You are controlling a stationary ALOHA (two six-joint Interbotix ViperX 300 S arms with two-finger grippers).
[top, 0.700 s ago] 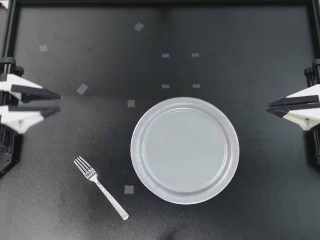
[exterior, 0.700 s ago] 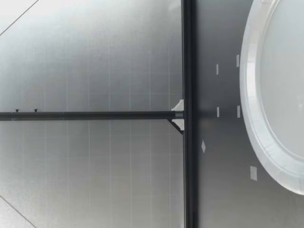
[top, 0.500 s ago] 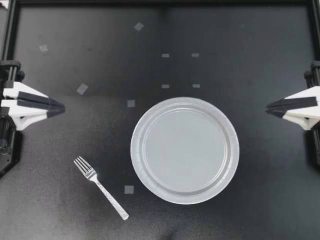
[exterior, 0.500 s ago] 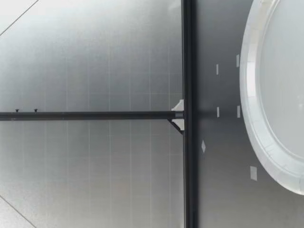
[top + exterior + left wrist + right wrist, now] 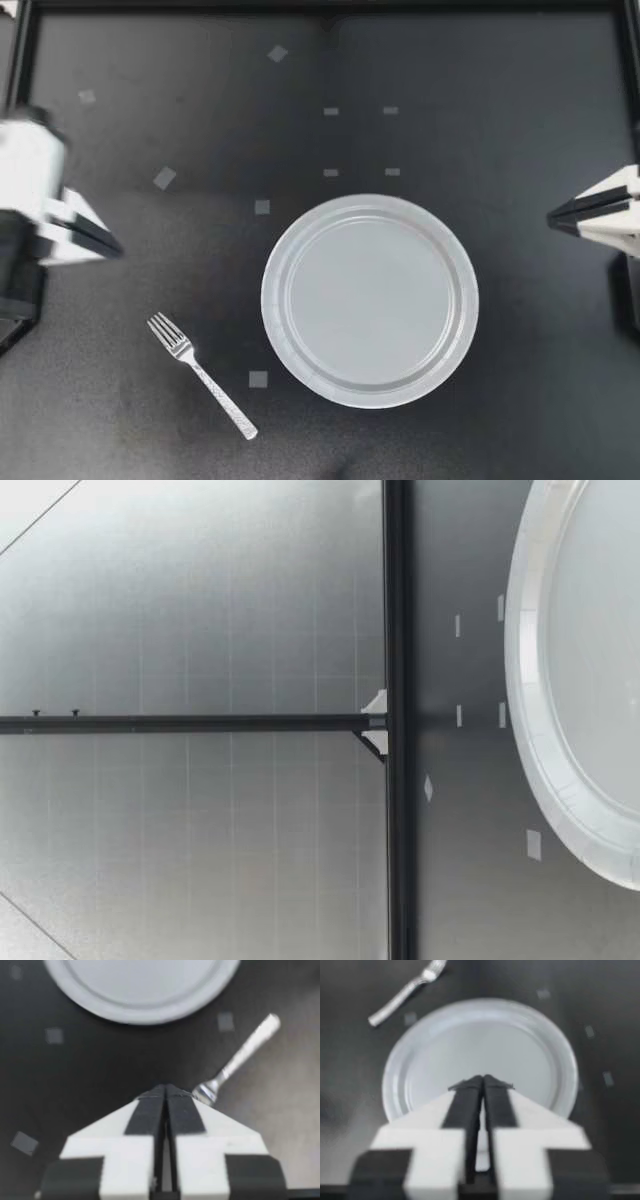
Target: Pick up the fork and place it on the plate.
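Observation:
A silver fork lies flat on the black table, left of the grey plate, tines toward my left arm. My left gripper is shut and empty at the table's left edge, above and apart from the fork. In the left wrist view its fingertips meet, with the fork just ahead and to one side and the plate beyond. My right gripper is shut and empty at the right edge. The right wrist view has the gripper over the plate, the fork past it. The low view holds only the plate.
Small grey tape squares dot the table, one between fork and plate. A black frame borders the table at the back and sides. A dark bar runs along the table's far edge in the low view.
My left gripper has closed from open, and the left arm has swung toward the fork. My right gripper has drawn back slightly to the right edge.

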